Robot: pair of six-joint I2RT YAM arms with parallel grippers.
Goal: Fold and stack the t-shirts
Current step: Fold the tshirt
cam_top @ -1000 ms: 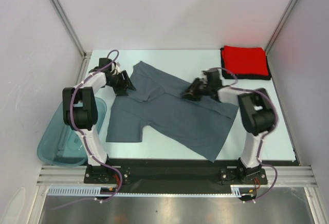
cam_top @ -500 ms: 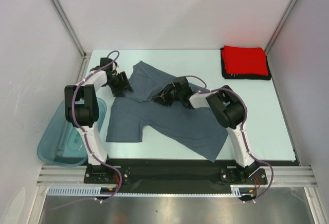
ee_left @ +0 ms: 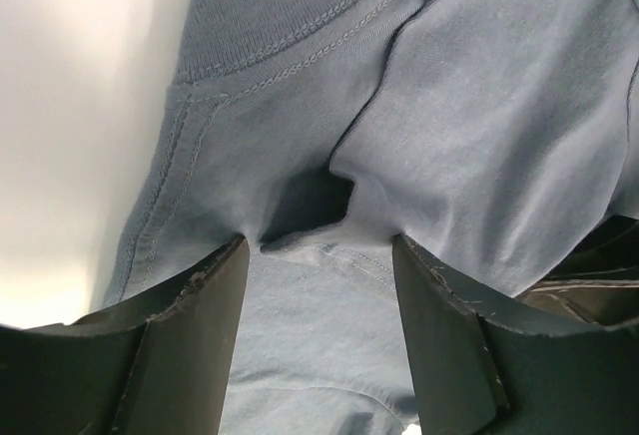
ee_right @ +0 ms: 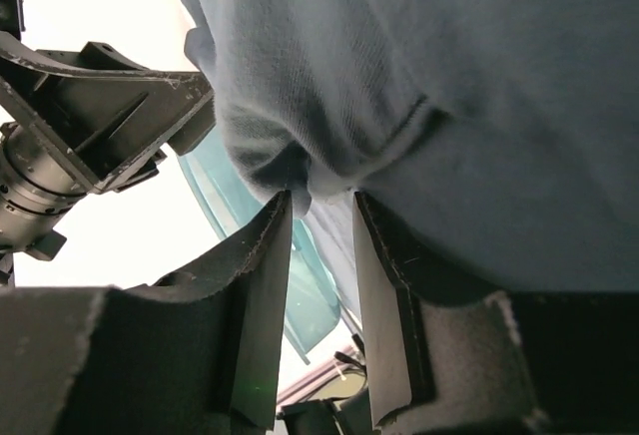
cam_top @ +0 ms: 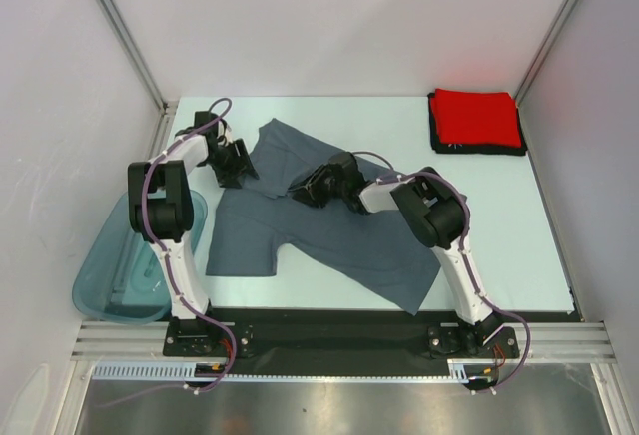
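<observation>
A: While I count from the biggest thing down, please check me. There is one pale flat table (cam_top: pixel 499 216), and on its middle one slate blue-grey cloth t-shirt (cam_top: pixel 339 230), lying open and a little wrinkled.

B: Yes, one. At the left side, beside the left arm, there is one translucent teal plastic tub (cam_top: pixel 100 280).

A: In the far right corner, one bright red folded t-shirt (cam_top: pixel 477 116) lies on one black folded t-shirt (cam_top: pixel 479 149). So there are three shirts together.

B: And two grippers. The left gripper (ee_left: pixel 319 245) has its jaws spread wide over the blue-grey shirt near the collar. A small ridge of cloth rises between them, not squeezed.

A: The right gripper (ee_right: pixel 319 198) has only a narrow gap, and a bunch of the same shirt sits at its tips. Whether it is pinched or only touching, I cannot tell.
</observation>
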